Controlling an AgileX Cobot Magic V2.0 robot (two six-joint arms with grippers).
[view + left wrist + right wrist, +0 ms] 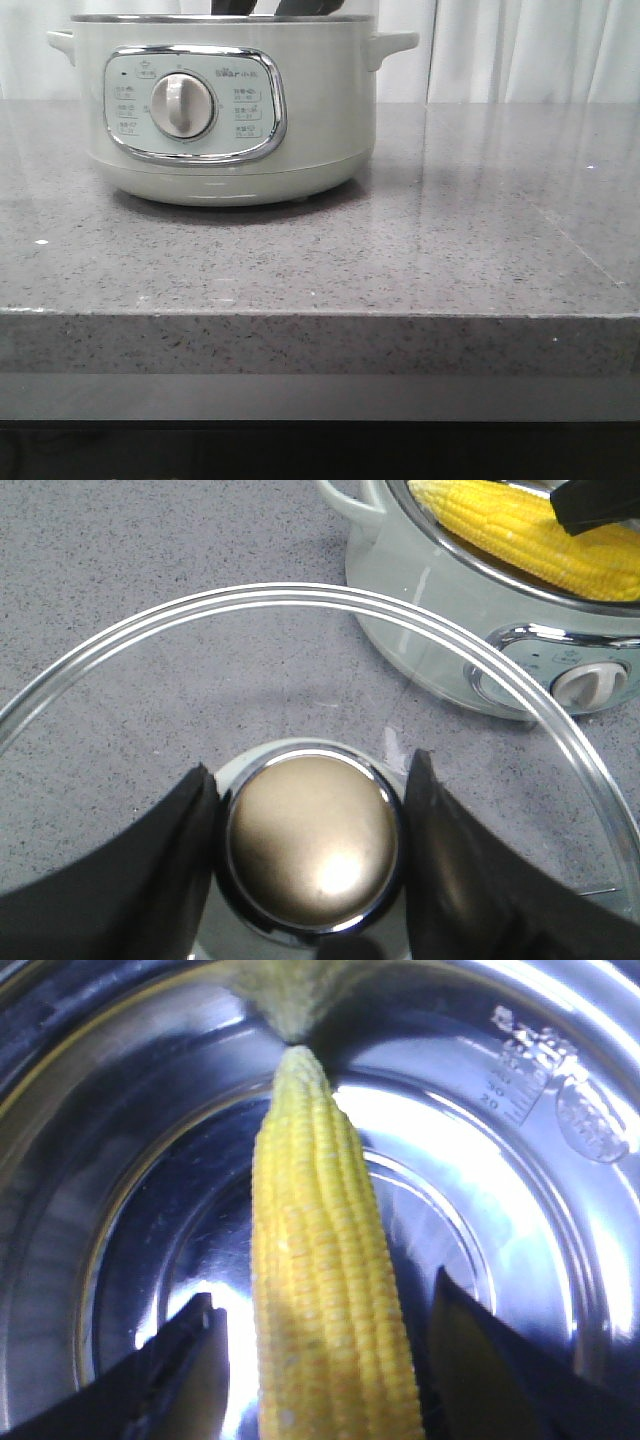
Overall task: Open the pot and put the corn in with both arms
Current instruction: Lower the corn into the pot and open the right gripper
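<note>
Right claw (pixel 320 1360) astride corn (pixel 320 1290)

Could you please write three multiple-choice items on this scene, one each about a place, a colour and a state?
1. Where is the corn?
A. On the countertop beside the pot
B. Inside the pot's steel bowl
C. On the glass lid

2. What colour is the pot's outer body?
A. Pale green
B. Red
C. Black

3. What is the state of the glass lid?
A. Seated on the pot
B. Lying loose on the counter
C. Off the pot, its knob between the left gripper's fingers

Answers: 1 B, the right wrist view shows the cob within the shiny bowl. 2 A, the front view shows pale green sides. 3 C, the left wrist view shows the lid apart from the open pot.
</note>
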